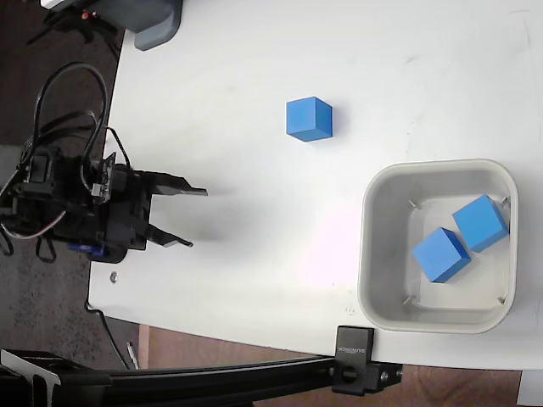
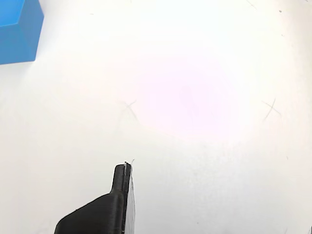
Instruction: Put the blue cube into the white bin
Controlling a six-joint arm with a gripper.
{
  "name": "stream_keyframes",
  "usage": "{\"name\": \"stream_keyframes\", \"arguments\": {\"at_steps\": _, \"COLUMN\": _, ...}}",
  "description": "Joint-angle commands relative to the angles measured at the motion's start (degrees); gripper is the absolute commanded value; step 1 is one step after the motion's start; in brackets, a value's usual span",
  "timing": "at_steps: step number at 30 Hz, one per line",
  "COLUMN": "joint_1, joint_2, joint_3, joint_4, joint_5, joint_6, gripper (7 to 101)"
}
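The white bin (image 1: 439, 246) sits on the right side of the counter (image 1: 254, 280) in the fixed view. Two blue cubes lie inside it. One cube in the bin (image 1: 441, 254) is near the middle, and the other cube in the bin (image 1: 480, 223) is up and to the right of it, close to the bin's wall. The two touch or almost touch at a corner. Both are turned a little, not lined up with the bin's sides.

There are three blue cubes in all, one bin and one end effector. The third one, the blue cube (image 1: 309, 119), stands alone on the counter. It is up and to the left of the bin and well apart from it. Nothing is touching it.

The end effector (image 1: 185, 217) is at the left edge of the counter in the fixed view, far from the bin and from the lone cube. Its two black fingers are spread apart and point toward the right. There is nothing between them. Black wires loop above the arm behind it.

The wrist view shows much less. It looks down on bare white counter with a few faint scratches. One black finger (image 2: 119, 195) pokes up from the bottom edge. A piece of the blue cube (image 2: 17, 31) shows in the top left corner. The bin and the two cubes in it do not show in this view; only the fixed view shows them.
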Motion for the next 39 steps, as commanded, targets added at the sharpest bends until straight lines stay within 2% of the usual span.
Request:
{"name": "stream_keyframes", "arguments": {"at_steps": 1, "joint_1": -0.3, "joint_2": 1.3, "joint_3": -1.4, "joint_4": -0.5, "joint_5": 0.4, "joint_6": 0.2, "gripper": 99.5}}
{"name": "stream_keyframes", "arguments": {"at_steps": 10, "joint_1": -0.4, "joint_2": 1.3, "joint_3": -1.4, "joint_4": -0.5, "joint_5": 0.9, "joint_6": 0.3, "gripper": 100.0}}
{"name": "stream_keyframes", "arguments": {"at_steps": 13, "joint_1": -1.2, "joint_2": 1.3, "joint_3": -1.4, "joint_4": -0.4, "joint_5": 2.7, "joint_6": 1.2, "gripper": 100.3}}
{"name": "stream_keyframes", "arguments": {"at_steps": 19, "joint_1": 0.0, "joint_2": 0.4, "joint_3": -5.4, "joint_4": -0.1, "joint_5": 2.5, "joint_6": 1.1, "gripper": 100.3}}
{"name": "stream_keyframes", "arguments": {"at_steps": 22, "joint_1": 0.0, "joint_2": -5.7, "joint_3": -10.1, "joint_4": -2.8, "joint_5": 1.6, "joint_6": 1.1, "gripper": 100.3}}
{"name": "stream_keyframes", "arguments": {"at_steps": 26, "joint_1": -0.1, "joint_2": -26.2, "joint_3": -22.2, "joint_4": -9.3, "joint_5": 0.8, "joint_6": 1.1, "gripper": 100.3}}
{"name": "stream_keyframes", "arguments": {"at_steps": 30, "joint_1": -4.4, "joint_2": -43.6, "joint_3": -35.5, "joint_4": -13.1, "joint_5": 3.5, "joint_6": 3.6, "gripper": 100.3}}
{"name": "stream_keyframes", "arguments": {"at_steps": 39, "joint_1": -16.3, "joint_2": -59.5, "joint_3": -43.5, "joint_4": -20.6, "joint_5": 9.6, "joint_6": 10.9, "gripper": 100.3}}
